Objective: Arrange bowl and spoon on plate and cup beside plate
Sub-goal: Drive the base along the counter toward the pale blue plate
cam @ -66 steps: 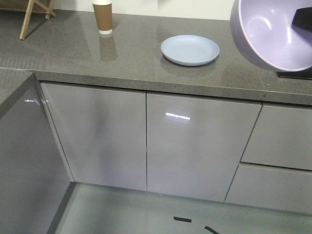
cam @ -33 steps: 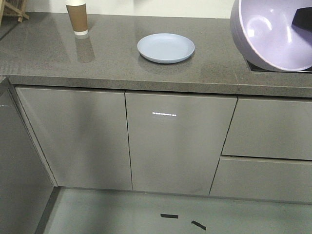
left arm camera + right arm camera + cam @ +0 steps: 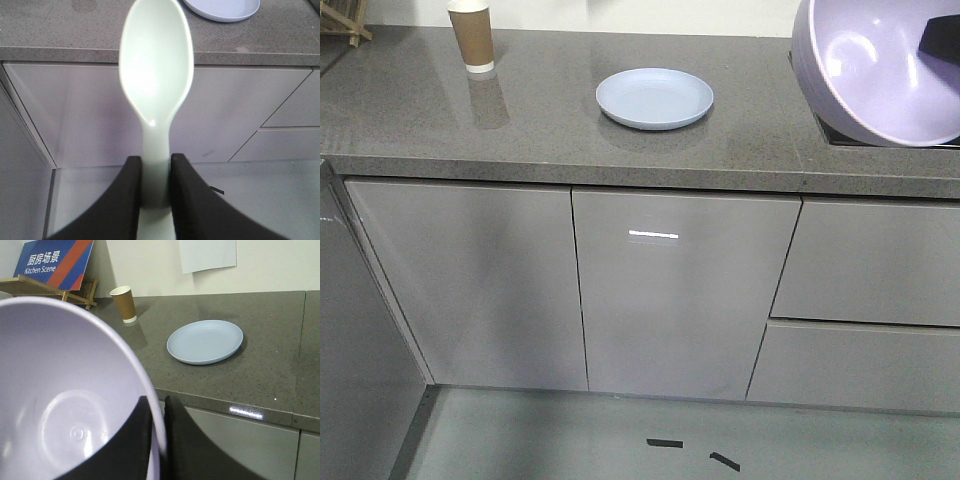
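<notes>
The pale blue plate (image 3: 654, 98) (image 3: 205, 341) (image 3: 222, 9) lies on the grey counter (image 3: 550, 120). The brown paper cup (image 3: 472, 36) (image 3: 123, 304) stands upright at the back left, apart from the plate. My left gripper (image 3: 153, 162) is shut on the handle of the mint-green spoon (image 3: 156, 75), held in the air in front of the cabinets. My right gripper (image 3: 158, 405) is shut on the rim of the lavender bowl (image 3: 65, 400) (image 3: 880, 70), one finger inside and one outside. The bowl hangs tilted at the right, in front of the counter.
Grey cabinet doors (image 3: 675, 290) and drawers (image 3: 870, 265) sit below the counter edge. A wooden stand with a blue "Kitchen Scene" sign (image 3: 52, 262) is at the back left. A dark inset panel (image 3: 840, 135) lies in the counter behind the bowl.
The front view has shifted: the plate and cup slid left in frame, most of it in the first half second. The bowl stays fixed at upper right.
</notes>
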{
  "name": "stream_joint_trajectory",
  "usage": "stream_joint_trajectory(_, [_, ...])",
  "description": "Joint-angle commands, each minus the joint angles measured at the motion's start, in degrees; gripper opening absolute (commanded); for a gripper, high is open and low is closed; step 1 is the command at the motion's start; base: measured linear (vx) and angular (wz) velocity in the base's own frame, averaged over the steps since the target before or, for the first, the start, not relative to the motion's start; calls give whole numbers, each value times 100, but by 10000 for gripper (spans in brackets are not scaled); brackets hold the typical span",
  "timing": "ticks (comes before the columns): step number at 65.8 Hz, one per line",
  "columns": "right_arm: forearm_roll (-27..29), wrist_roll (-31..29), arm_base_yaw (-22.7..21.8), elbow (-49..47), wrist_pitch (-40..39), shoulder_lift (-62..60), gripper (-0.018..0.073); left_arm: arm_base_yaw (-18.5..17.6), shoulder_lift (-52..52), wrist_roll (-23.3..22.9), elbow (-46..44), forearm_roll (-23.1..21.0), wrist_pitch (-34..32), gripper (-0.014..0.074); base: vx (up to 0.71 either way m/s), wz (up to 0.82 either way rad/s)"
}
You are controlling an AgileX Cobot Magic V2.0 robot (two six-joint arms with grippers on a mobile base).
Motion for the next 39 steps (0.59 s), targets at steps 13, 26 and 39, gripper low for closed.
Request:
stream_joint_trajectory(13, [256,-60,10,-189,-197,-107,-10,-28,-109,-17,-136,-99,-334,-6,0,0])
stream_joint_trajectory(26, [256,-60,10,-189,-197,-107,-10,-28,-109,-17,-136,-99,-334,-6,0,0])
stream_joint_trajectory(39, [256,-60,10,-189,-197,-107,-10,-28,-109,-17,-136,-99,-334,-6,1,3])
